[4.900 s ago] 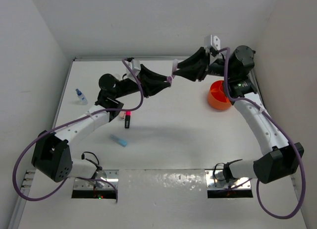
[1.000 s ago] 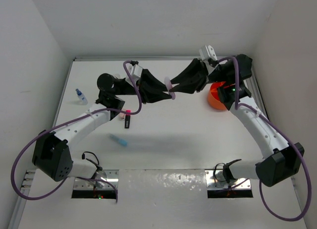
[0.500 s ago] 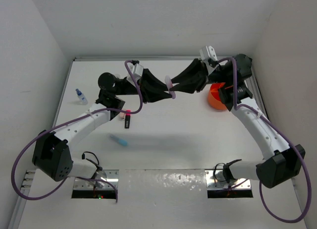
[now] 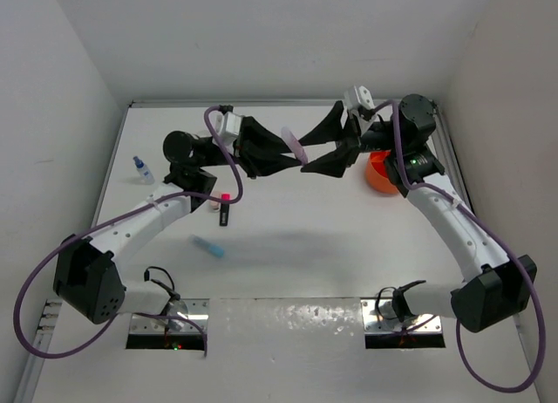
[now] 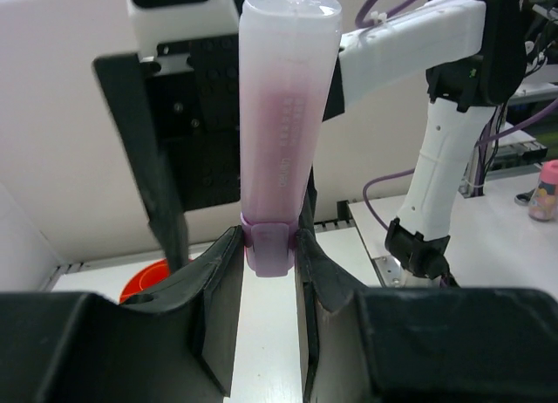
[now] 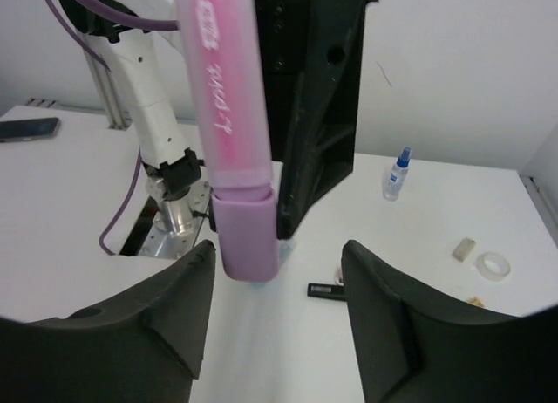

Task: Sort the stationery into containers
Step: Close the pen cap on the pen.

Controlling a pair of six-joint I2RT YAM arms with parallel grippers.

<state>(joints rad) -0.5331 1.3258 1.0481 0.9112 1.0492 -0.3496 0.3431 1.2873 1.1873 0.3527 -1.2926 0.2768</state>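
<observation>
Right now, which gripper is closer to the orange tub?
Right. The right gripper hovers open beside the orange tub, toward mid-table. The left gripper, shut on the pink highlighter, sits beyond it, farther from the tub.

Orange tub [image 4: 382, 180] half behind right arm [image 4: 445, 215]; highlighter [image 6: 228, 133] top off-frame

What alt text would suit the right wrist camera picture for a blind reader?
A pink highlighter stands upright, lilac end down, between the right arm's open jaws, the left arm's black jaws close behind it. On the white table beyond are a blue-capped bottle, a tape ring and a black marker.
</observation>
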